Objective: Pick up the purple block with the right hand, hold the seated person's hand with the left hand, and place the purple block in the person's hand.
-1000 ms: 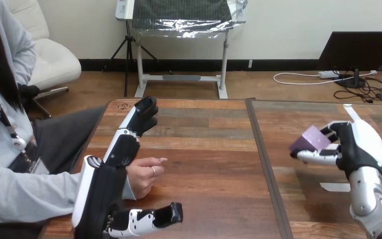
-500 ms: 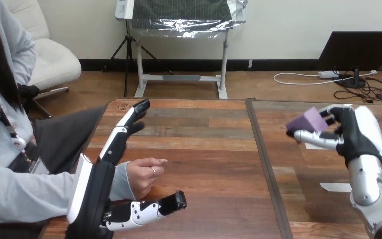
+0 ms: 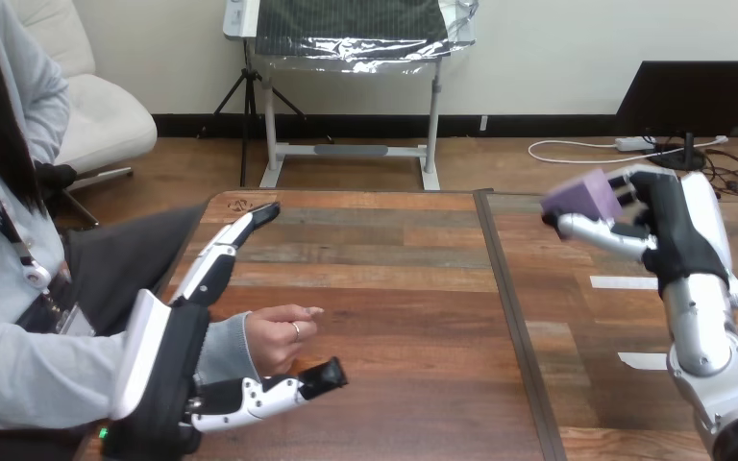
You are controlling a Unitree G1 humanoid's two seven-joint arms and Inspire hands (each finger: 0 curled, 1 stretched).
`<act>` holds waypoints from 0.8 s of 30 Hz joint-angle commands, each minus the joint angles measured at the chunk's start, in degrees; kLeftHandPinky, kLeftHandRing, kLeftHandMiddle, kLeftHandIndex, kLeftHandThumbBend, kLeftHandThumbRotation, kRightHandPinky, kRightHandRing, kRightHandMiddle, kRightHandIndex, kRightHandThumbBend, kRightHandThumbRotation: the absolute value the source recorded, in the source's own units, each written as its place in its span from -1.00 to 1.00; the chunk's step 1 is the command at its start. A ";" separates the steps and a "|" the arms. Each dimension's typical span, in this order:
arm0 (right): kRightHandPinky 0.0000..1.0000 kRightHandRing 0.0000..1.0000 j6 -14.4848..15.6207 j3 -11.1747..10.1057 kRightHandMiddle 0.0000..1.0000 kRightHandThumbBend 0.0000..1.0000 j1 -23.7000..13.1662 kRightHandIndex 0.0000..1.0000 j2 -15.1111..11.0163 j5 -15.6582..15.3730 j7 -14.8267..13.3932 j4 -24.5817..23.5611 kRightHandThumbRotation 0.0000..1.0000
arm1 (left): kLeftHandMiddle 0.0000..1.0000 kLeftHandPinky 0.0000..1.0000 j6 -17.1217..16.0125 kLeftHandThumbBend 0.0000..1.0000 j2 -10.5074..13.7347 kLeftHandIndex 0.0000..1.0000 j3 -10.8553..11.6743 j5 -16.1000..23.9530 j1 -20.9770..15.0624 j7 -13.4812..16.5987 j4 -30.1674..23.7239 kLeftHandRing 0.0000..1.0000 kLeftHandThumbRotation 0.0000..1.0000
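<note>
My right hand (image 3: 668,226) is raised above the right half of the table, its fingers and thumb pinching the purple block (image 3: 583,198). The block is tilted and well clear of the wood. At the lower left, my left hand (image 3: 168,370) stands open around the person's hand (image 3: 277,338): straight fingers (image 3: 221,250) reach past its far side and the thumb (image 3: 283,389) lies along its near side. The person's hand rests on the table, loosely curled. I cannot tell whether my left hand touches it.
The wooden table (image 3: 404,317) has a dark seam (image 3: 509,317) running front to back between its halves. White tape strips (image 3: 649,360) mark the right half, under my right forearm. The person's sleeve and arm lie along the table's left edge.
My right hand has lifted the purple block higher and a little leftward. My left hand has drawn back and lower, its fingers still open beside the person's hand, which has not moved.
</note>
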 commanded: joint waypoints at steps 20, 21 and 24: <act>-0.95 -0.86 -3.55 -3.21 -0.76 -0.48 3.97 -0.72 3.59 3.31 2.15 -15.64 -0.17 | 0.53 0.28 8.68 1.00 12.70 0.55 -1.20 3.05 -8.99 3.91 3.88 0.45 -0.14; -0.95 -0.86 -3.17 -3.45 -0.76 -0.48 4.38 -0.72 3.91 3.75 2.43 -16.76 -0.18 | 0.52 0.27 10.00 1.00 13.19 0.55 -1.28 3.24 -9.25 3.54 3.80 0.44 -0.14; -0.95 -0.87 -2.65 -3.98 -0.77 -0.48 5.16 -0.72 4.50 5.12 3.79 -18.65 -0.21 | 0.51 0.22 11.53 1.00 14.54 0.53 -1.78 3.11 -10.05 2.88 4.42 0.42 -0.14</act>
